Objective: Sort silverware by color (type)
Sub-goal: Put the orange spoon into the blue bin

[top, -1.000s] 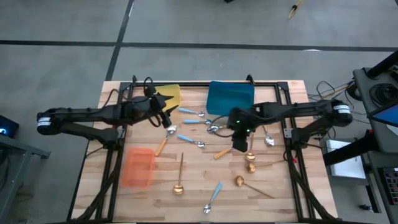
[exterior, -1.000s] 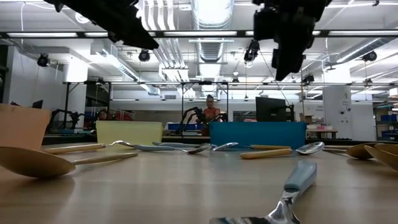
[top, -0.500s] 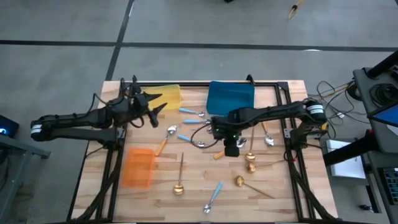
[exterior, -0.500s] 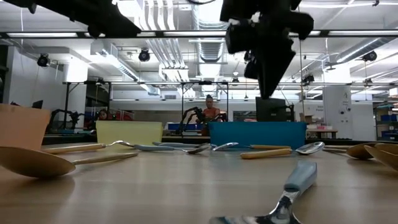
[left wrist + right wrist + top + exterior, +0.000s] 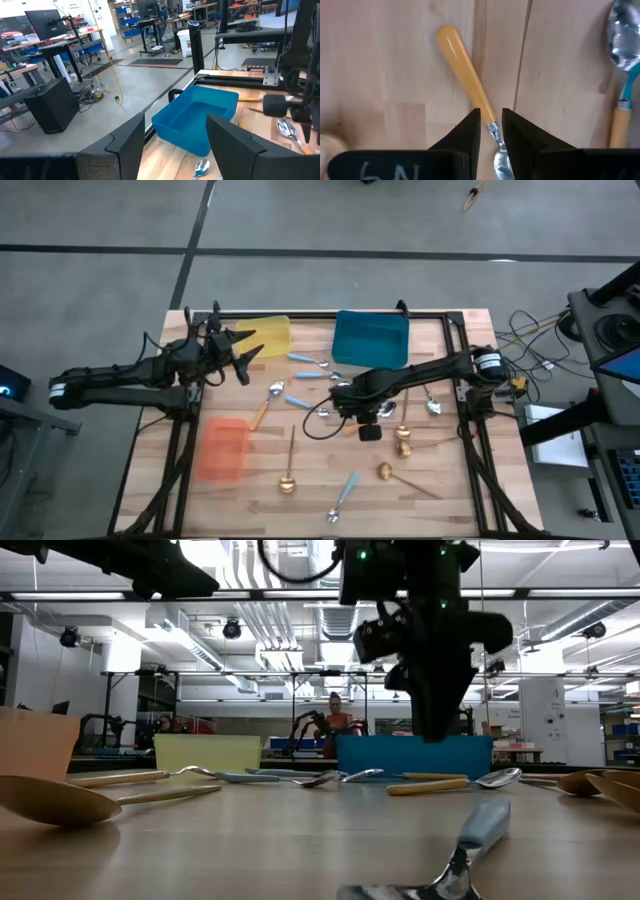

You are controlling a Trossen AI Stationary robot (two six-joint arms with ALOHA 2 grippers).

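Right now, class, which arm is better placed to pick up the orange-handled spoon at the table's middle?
Right. The right gripper hangs directly over the orange-handled spoon, open fingers straddling its neck. The left gripper hovers open near the yellow tray, well away.

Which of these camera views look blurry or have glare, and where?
Low view: the nearest blue-handled spoon and gold spoon bowl are soft and out of focus, and the ceiling lights glare behind the dark right gripper. Right wrist view: the orange-handled spoon is sharp under even light, with a bright reflection on a silver spoon bowl. High view: evenly lit, only faint shadows.
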